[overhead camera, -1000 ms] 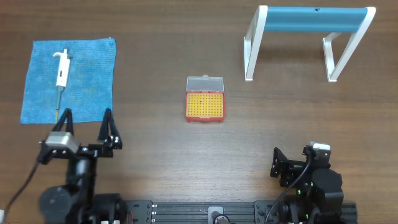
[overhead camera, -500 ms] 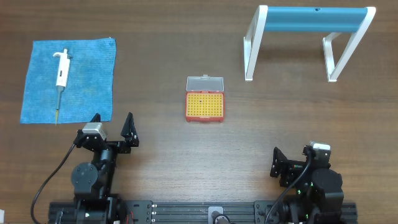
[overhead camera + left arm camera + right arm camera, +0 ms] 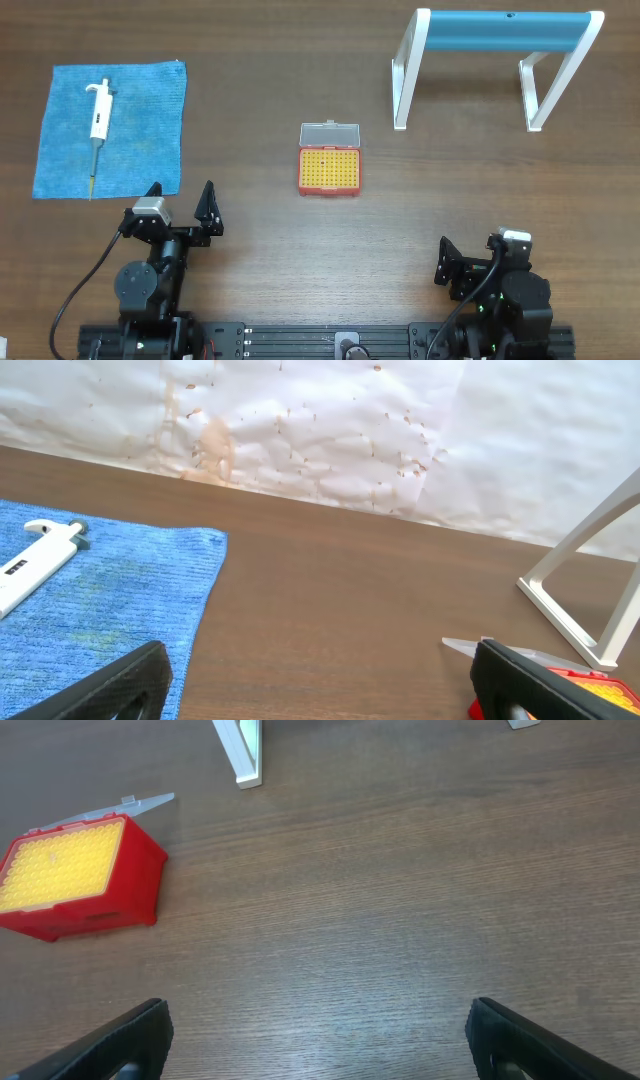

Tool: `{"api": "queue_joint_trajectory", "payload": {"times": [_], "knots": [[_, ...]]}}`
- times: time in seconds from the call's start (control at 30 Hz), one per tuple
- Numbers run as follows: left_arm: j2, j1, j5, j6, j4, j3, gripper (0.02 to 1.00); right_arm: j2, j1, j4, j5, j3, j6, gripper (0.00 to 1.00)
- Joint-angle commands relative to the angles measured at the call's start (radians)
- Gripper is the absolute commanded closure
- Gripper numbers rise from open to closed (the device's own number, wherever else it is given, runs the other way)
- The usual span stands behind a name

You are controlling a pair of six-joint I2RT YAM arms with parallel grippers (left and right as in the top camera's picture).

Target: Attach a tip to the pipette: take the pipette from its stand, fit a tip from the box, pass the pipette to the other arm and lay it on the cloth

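Note:
The white pipette lies on the blue cloth at the far left, a yellow tip fitted at its lower end. Its head also appears in the left wrist view, pipette on cloth. The red tip box with its clear lid open sits mid-table; box. The blue and white stand at the far right holds nothing. My left gripper is open, near the cloth's near right corner, holding nothing. My right gripper is open and pulled back near its base.
Bare brown tabletop lies between the cloth, the box and the stand. A white crinkled wall rises behind the table's far edge. A stand leg stands beyond the box.
The left arm has come down lower and swung right, away from the cloth, within the first half second. It has kept still since. The right arm has not moved.

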Motion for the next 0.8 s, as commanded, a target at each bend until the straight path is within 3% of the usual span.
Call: {"api": "queue_joint_trajectory", "payload": {"times": [0.03, 0.1, 0.17, 0.27, 0.37, 0.43, 0.5, 0.53, 0.6, 0.8], "knots": [[-0.010, -0.002, 0.000, 0.002, -0.008, -0.001, 0.053, -0.008, -0.003, 0.005, 0.013, 0.001, -0.010, 0.049], [-0.010, -0.002, 0.000, 0.002, -0.008, -0.001, 0.053, -0.008, -0.003, 0.005, 0.013, 0.001, -0.010, 0.049], [-0.010, -0.002, 0.000, 0.002, -0.008, -0.001, 0.051, -0.011, -0.003, 0.077, 0.101, -0.018, -0.017, 0.049], [-0.010, -0.002, 0.000, 0.002, -0.008, -0.001, 0.053, -0.011, -0.003, 0.500, 0.189, -0.165, -0.018, 0.049], [-0.010, -0.002, 0.000, 0.002, -0.008, -0.001, 0.053, -0.011, -0.003, 1.114, 0.184, -0.422, -0.023, 0.049], [-0.010, -0.002, 0.000, 0.002, -0.008, -0.001, 0.053, -0.011, -0.003, 1.142, 0.168, -0.436, -0.082, 0.049], [-0.010, -0.002, 0.000, 0.002, -0.008, -0.001, 0.053, -0.011, -0.007, 1.105, 0.053, -0.437, -0.356, 0.049], [-0.010, -0.002, 0.000, 0.002, -0.008, -0.001, 0.053, -0.011, -0.018, 1.042, 0.000, -0.437, -0.428, 0.049], [-0.010, -0.002, 0.000, 0.002, -0.008, -0.001, 0.053, -0.009, -0.040, 0.957, 0.003, -0.437, -0.364, 0.049], [-0.010, -0.002, 0.000, 0.002, -0.008, -0.001, 0.051, -0.024, -0.083, 0.955, 0.001, -0.437, -0.365, 0.053]]}}
